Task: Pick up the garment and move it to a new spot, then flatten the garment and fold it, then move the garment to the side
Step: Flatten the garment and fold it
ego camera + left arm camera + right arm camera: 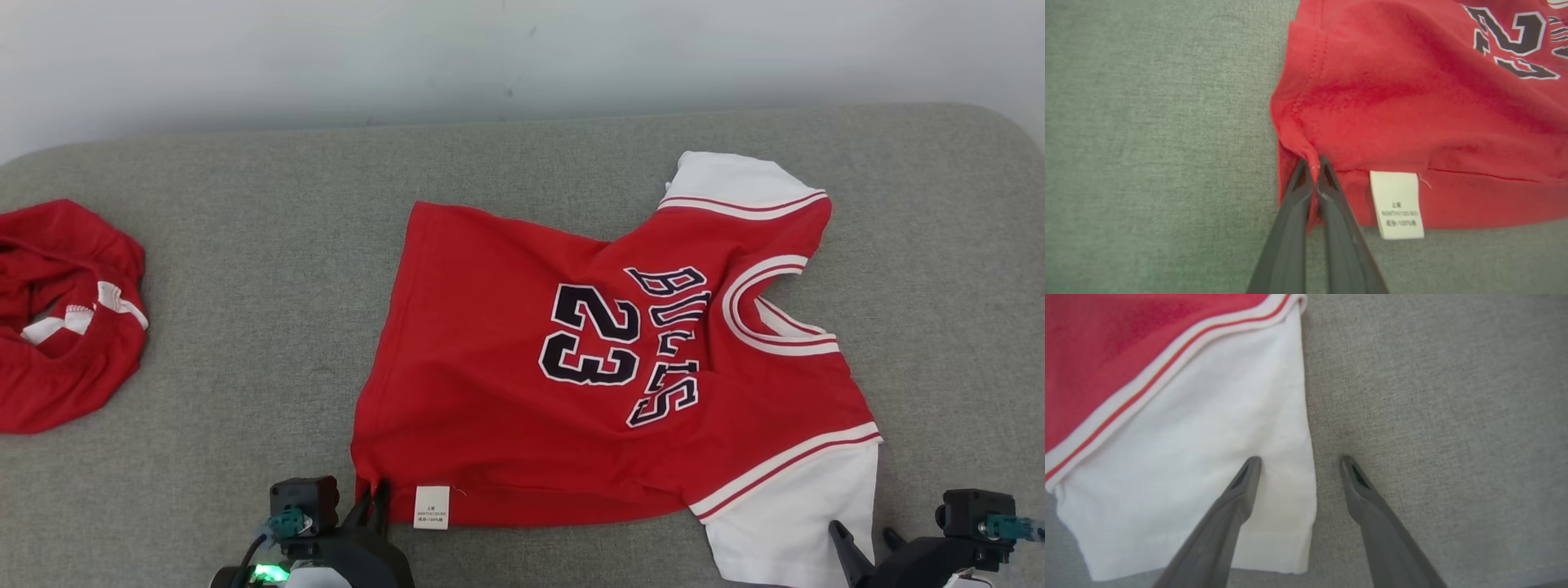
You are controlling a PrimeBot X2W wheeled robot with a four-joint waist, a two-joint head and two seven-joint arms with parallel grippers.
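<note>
The left tool [377,492] [1312,163] has its two dark fingers pressed together on a small ridge of red cloth at the near hem corner of the jersey [490,351] [1412,102], pinching it; a sliver of red fabric shows between the fingers in the left wrist view. Just to that tool's right, a white label [431,506] [1398,204] hangs from the lower edge of the jersey. Ahead of the tool, the jersey spreads across the grey fabric-covered table [245,286], lying mostly flat with some creases. Its dark number and lettering [592,343] lie ahead of the left tool and to its right. The right tool [861,532] [1299,459] is spread wide and holds nothing. In the right wrist view its left finger lies over the white sleeve [800,514] [1208,457] and its right finger over bare table, with the sleeve's side edge running between them; whether the fingers touch the cloth cannot be told. Far to the left of the left tool and well apart from the jersey, a second red garment [65,327] sits bunched at the table's edge.
</note>
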